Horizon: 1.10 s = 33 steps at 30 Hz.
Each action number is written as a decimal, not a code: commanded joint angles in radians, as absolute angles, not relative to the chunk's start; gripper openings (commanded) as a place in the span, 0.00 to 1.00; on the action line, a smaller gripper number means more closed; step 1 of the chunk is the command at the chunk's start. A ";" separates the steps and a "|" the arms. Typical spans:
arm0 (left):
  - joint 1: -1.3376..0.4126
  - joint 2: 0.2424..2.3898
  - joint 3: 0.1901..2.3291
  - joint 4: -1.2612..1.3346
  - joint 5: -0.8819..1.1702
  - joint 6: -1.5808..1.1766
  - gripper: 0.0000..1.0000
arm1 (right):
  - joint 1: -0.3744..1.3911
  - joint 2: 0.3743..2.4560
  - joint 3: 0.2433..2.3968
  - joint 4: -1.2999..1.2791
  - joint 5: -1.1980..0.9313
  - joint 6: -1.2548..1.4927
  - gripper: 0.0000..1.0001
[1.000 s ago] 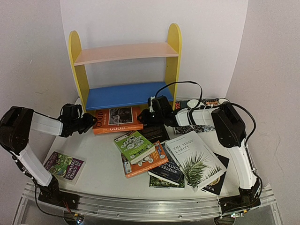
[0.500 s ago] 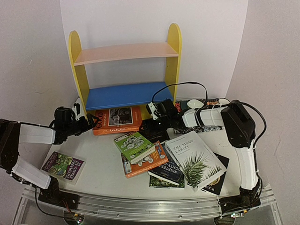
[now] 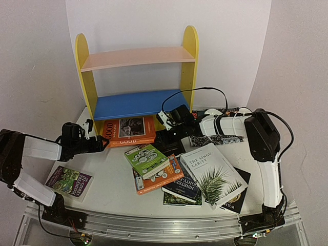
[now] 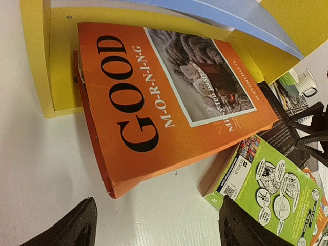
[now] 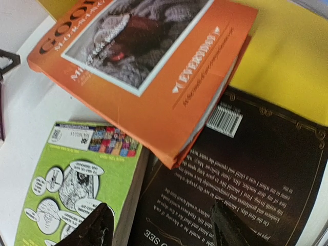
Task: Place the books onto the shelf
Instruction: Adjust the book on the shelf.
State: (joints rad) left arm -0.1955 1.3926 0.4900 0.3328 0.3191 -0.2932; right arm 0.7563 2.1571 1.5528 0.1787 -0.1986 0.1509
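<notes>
The orange book (image 3: 128,131) bars the shelf (image 3: 136,104) front; open table (image 3: 106,168) lies to its left.

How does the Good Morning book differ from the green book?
The Good Morning book is orange and larger; the green book is smaller. The Good Morning book lies partly on the base of the shelf; the green book rests on other books. Both lie closed, cover up, ungripped.
</notes>
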 commanded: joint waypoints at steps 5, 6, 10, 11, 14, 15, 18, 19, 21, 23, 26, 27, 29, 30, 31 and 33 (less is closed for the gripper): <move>-0.202 1.333 0.550 0.345 0.371 -0.215 0.87 | 0.769 2.182 1.617 0.167 -0.178 0.124 0.65; -0.204 1.321 0.563 0.327 0.384 -0.205 0.88 | 0.769 2.185 1.618 0.167 -0.183 0.126 0.65; -0.228 1.262 0.659 0.124 0.359 -0.140 0.89 | 0.770 2.188 1.614 0.172 -0.194 0.130 0.65; -0.237 1.248 0.677 0.088 0.349 -0.104 0.89 | 0.770 2.187 1.612 0.174 -0.196 0.130 0.66; -0.262 1.226 0.714 -0.008 0.281 0.006 0.92 | 0.770 2.191 1.612 0.181 -0.203 0.132 0.66; -0.273 1.226 0.724 -0.042 0.251 0.053 0.93 | 0.770 2.193 1.616 0.182 -0.208 0.135 0.67; -0.309 1.249 0.740 -0.091 0.163 0.177 0.99 | 0.770 2.199 1.626 0.183 -0.215 0.150 0.67; -0.314 1.261 0.740 -0.093 0.145 0.202 0.99 | 0.770 2.199 1.627 0.183 -0.211 0.153 0.67; -0.314 1.294 0.747 -0.103 0.140 0.226 1.00 | 0.770 2.195 1.626 0.184 -0.191 0.151 0.67; -0.315 1.326 0.759 -0.122 0.142 0.244 0.99 | 0.770 2.192 1.620 0.184 -0.173 0.142 0.69; -0.314 1.373 0.783 -0.163 0.113 0.263 1.00 | 0.770 2.192 1.614 0.184 -0.173 0.135 0.70; -0.314 1.387 0.788 -0.171 0.096 0.266 1.00 | 0.770 2.193 1.614 0.185 -0.174 0.135 0.71; -0.314 1.411 0.794 -0.176 0.069 0.269 1.00 | 0.770 2.195 1.616 0.185 -0.169 0.135 0.71; -0.314 1.427 0.798 -0.178 0.053 0.268 0.99 | 0.770 2.199 1.619 0.185 -0.169 0.136 0.71; -0.314 1.440 0.804 -0.177 0.038 0.269 1.00 | 0.770 2.204 1.623 0.185 -0.169 0.136 0.71; -0.315 1.471 0.814 -0.177 0.010 0.263 0.99 | 0.770 2.214 1.635 0.184 -0.170 0.139 0.70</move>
